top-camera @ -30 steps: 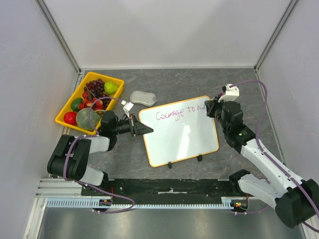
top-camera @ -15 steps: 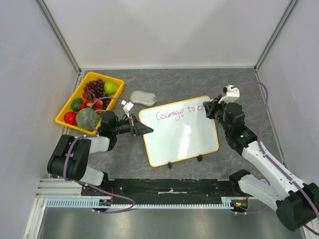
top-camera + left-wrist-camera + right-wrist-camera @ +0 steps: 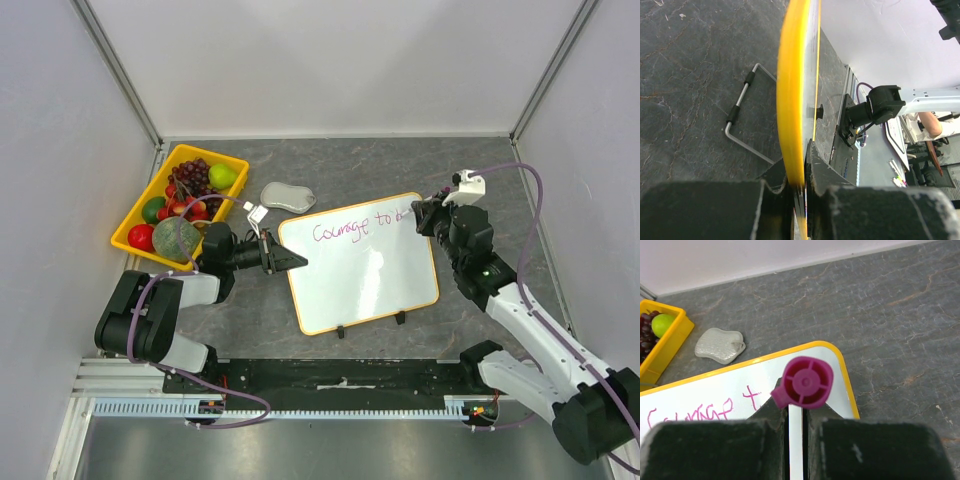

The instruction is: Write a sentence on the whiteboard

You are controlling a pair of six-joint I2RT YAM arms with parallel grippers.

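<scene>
The whiteboard (image 3: pixel 365 275) lies tilted on the grey table, with a yellow-orange rim and two black clip feet at its near edge. The sentence (image 3: pixel 355 225) is purple-magenta cursive along the top and reads about "Courage to"; its end is hidden under the right gripper. My left gripper (image 3: pixel 292 260) is shut on the board's left rim, seen edge-on in the left wrist view (image 3: pixel 792 100). My right gripper (image 3: pixel 425 214) is shut on a magenta marker (image 3: pixel 805 381), held tip-down over the board's top right corner (image 3: pixel 837 360). The writing (image 3: pixel 695 412) shows left of it.
A yellow fruit tray (image 3: pixel 128 218) with grapes and other fruit stands at the back left. A grey eraser pad (image 3: pixel 287 197) lies just beyond the board's top left corner. A bent metal wire stand (image 3: pixel 742 95) lies on the table. Enclosure walls close three sides.
My right gripper is still at about the same spot on the board's top edge with the marker. The left gripper and the board have not moved.
</scene>
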